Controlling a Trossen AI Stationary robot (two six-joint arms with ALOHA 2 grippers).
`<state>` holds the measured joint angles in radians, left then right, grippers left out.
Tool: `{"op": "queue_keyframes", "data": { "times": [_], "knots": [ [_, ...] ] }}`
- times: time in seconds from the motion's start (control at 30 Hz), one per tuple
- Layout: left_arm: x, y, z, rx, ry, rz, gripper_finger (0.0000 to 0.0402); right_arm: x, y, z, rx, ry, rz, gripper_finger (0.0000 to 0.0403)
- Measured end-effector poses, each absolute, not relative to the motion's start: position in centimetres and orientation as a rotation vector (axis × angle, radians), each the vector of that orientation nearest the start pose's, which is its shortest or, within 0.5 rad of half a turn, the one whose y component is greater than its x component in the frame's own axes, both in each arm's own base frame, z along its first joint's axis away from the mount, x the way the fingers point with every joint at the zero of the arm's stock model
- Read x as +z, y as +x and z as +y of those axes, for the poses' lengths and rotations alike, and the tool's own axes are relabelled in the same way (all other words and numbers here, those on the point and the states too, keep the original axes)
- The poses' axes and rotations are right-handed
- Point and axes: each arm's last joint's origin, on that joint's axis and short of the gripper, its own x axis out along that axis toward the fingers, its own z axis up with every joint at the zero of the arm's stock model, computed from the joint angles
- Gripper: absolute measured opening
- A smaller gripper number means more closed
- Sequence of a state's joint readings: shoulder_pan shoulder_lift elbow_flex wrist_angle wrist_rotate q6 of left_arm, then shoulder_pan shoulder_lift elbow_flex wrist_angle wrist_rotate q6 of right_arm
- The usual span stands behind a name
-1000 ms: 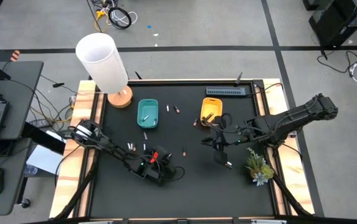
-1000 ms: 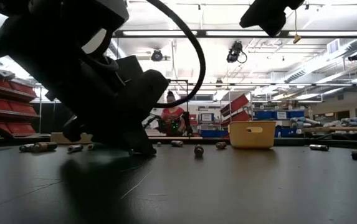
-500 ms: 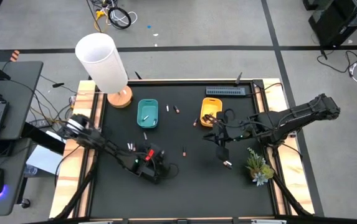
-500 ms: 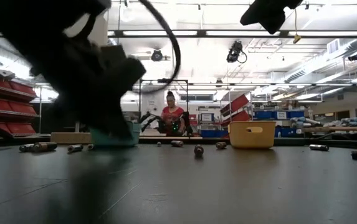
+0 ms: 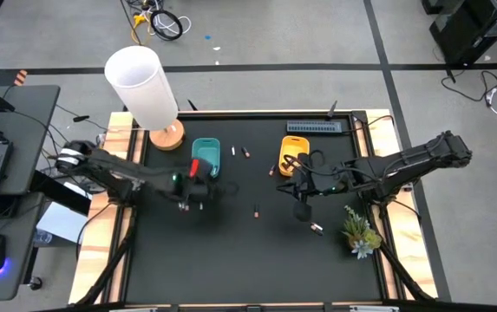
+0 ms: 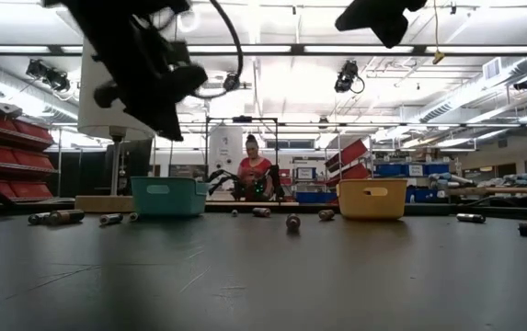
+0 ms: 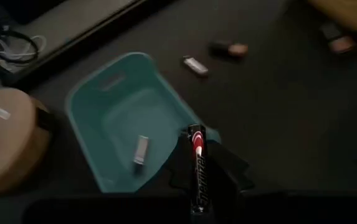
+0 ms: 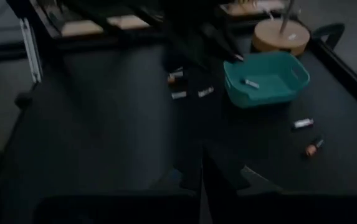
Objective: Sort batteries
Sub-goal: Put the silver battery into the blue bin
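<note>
One black battery (image 7: pixel 196 168) pinched by left pincer (image 7: pixel 198 186) | right pincer (image 8: pixel 201 168) pressed together, empty

The high view is looking straight down on the whole table (image 5: pixel 257 260). The low view is looking level across it — from table-top height. Both wrist views are looking down, sharing the teal tray (image 7: pixel 119 124) (image 8: pixel 268 78) — also showing overhead (image 5: pixel 205 156).

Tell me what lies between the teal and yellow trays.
In the high view, two batteries lie on the mat between the teal tray and the yellow tray, nearer the teal one.
</note>
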<state>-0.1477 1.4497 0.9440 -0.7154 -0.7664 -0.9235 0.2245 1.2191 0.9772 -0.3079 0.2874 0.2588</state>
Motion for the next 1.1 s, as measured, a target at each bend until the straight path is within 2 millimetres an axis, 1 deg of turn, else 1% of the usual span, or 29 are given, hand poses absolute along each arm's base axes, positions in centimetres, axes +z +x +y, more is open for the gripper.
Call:
{"op": "queue_keyframes", "data": {
  "times": [0.17,0.3,0.43,0.5,0.6,0.7,0.8,0.93,1.03,1.1],
  "knots": [
    [21.5,26.7,2.3,0.897,-0.25,0.885,0.0034,29.7,26.1,5.3,-0.127,0.127,0.514,0.002],
    [21.5,26.5,5.3,0.875,-0.276,0.94,0.0034,29.7,26.0,5.8,-0.115,0.144,0.515,0.0018],
    [21.2,26.1,7.6,0.814,-0.365,0.964,0.0034,29.7,25.9,6.2,-0.104,0.15,0.517,0.0018],
    [20.8,25.8,8.4,0.792,-0.432,0.97,0.0049,29.7,25.8,6.4,-0.108,0.153,0.516,0.0017],
    [20.5,25.4,8.9,0.829,-0.498,0.97,0.0097,29.7,25.8,6.5,-0.119,0.148,0.515,0.0016],
    [20.5,25.4,8.9,0.833,-0.516,0.966,0.0147,29.7,25.8,6.5,-0.123,0.151,0.514,0.0017],
    [20.8,25.6,8.9,0.83,-0.515,0.959,0.018,29.7,25.8,6.5,-0.123,0.15,0.515,0.0018],
    [21.5,25.7,8.9,0.815,-0.531,0.967,0.0194,29.6,25.8,6.3,-0.132,0.141,0.524,0.0015],
    [22.2,26.0,8.5,0.785,-0.574,0.976,0.0191,29.5,25.8,6.1,-0.139,0.138,0.535,0.0014],
    [22.8,26.4,7.7,0.716,-0.601,0.993,0.0183,29.5,25.7,6.1,-0.135,0.136,0.54,0.0015]
  ]
}}
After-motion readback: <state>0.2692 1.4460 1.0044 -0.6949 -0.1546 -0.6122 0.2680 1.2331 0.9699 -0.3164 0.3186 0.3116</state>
